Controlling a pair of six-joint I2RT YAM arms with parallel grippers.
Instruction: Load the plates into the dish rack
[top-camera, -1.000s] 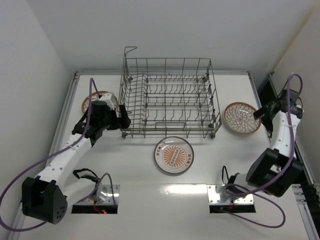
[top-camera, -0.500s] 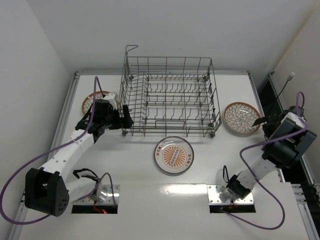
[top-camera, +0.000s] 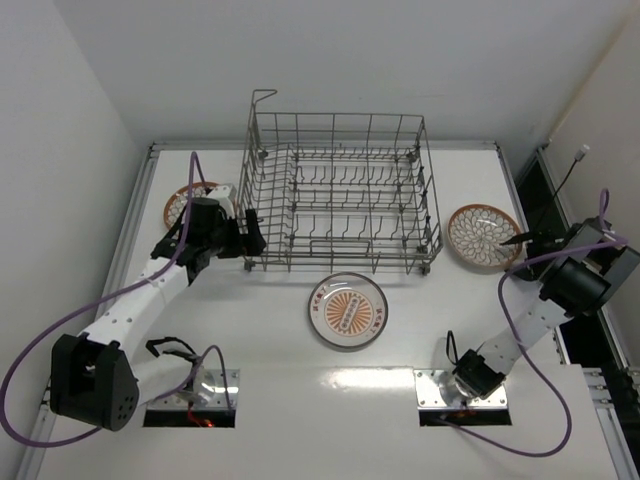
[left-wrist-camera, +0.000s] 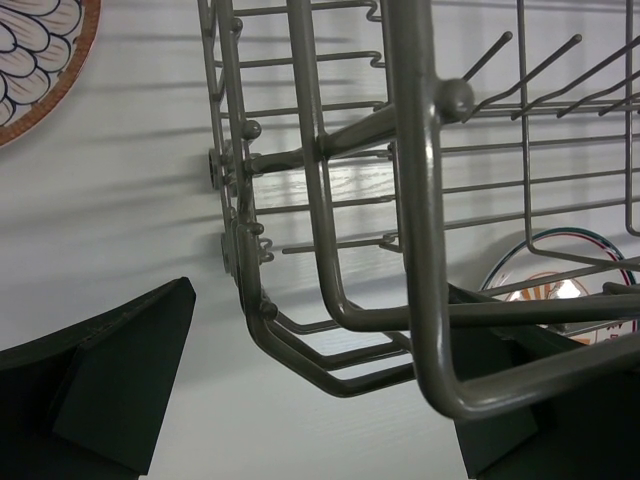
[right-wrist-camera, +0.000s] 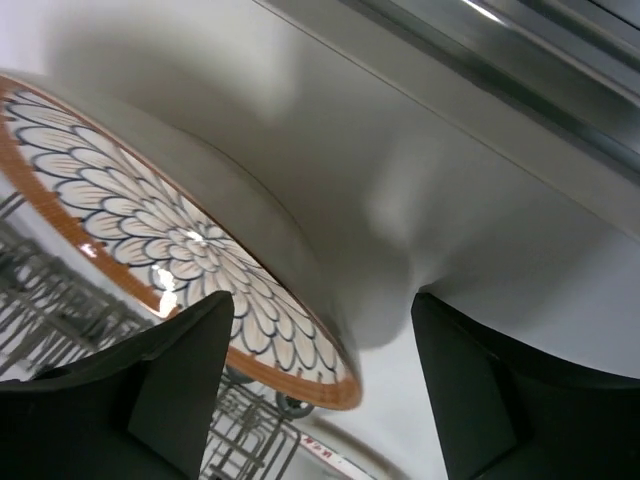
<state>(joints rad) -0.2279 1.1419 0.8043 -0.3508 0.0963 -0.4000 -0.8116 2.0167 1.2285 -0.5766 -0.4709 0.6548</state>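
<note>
While the grey wire dish rack (top-camera: 340, 200) is kept straddled at a corner by the open left gripper (top-camera: 250, 238), the right arm (top-camera: 540, 300) has been refolded, its spread right gripper (top-camera: 520, 240) at the round petal-patterned ceramic plate (top-camera: 483, 235) beside the rack.

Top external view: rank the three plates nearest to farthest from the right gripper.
1. Petal-pattern plate, far right, at the right gripper.
2. Sunburst plate, centre, near side of the dish rack.
3. Third plate, far left, past the rack.
</note>
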